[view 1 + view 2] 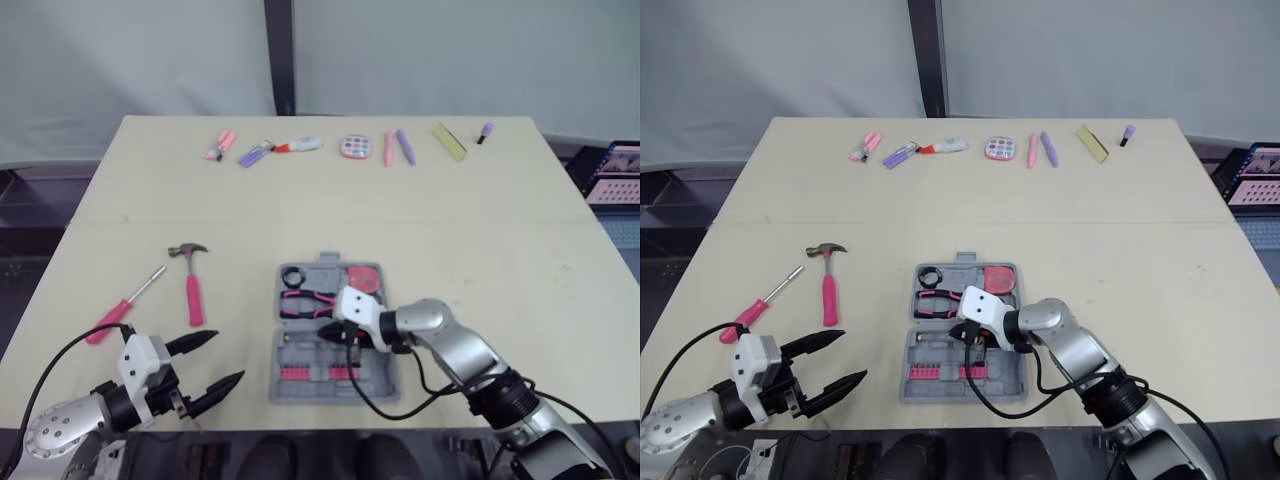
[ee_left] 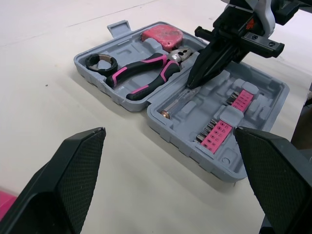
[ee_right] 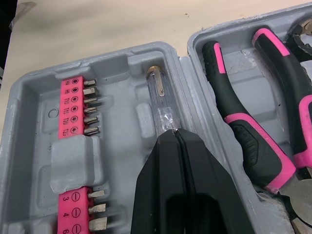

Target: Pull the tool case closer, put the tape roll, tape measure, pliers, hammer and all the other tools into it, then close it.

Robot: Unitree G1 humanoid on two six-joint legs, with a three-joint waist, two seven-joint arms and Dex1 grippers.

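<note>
Tool case (image 1: 290, 385) lies open close to the robot. The right gripper (image 3: 178, 134), fingers together, has its tips on a clear screwdriver (image 3: 160, 97). That tool lies crosswise in the near half, brass end to the robot's left, and is likely being seated. The left gripper (image 1: 225, 358) hovers spread wide. Next it should fetch the hammer (image 1: 192, 285), whose handle points toward the robot.

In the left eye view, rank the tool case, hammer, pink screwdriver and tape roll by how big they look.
Tool case, largest.
Hammer and pink screwdriver look alike, not ranked.
Tape roll, smallest.
</note>
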